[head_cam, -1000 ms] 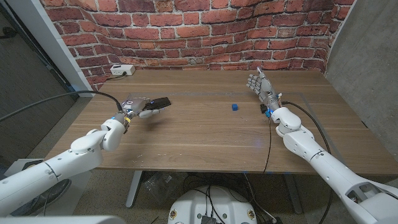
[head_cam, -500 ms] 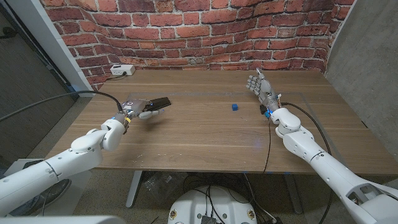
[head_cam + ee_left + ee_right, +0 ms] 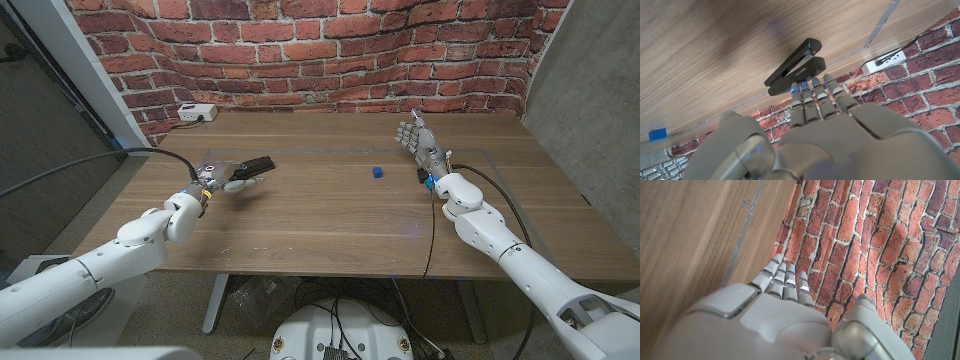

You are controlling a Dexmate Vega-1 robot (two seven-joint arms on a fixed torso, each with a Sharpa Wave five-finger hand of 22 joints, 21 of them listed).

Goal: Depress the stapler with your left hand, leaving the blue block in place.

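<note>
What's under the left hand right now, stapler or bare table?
The left hand is over the near end of the black stapler, whose far end sticks out past the fingers. Whether the fingers touch it can't be told. The blue block sits apart, mid-table.

So my grey left hand [image 3: 222,172] is sitting by a black stapler [image 3: 256,164], and my right hand [image 3: 417,136] is looking the same grey. The block [image 3: 377,172] is showing bright blue on the brown wood-grain bench [image 3: 320,220]. Red brick wall [image 3: 300,50] behind, white power strip [image 3: 197,112] by it.
</note>
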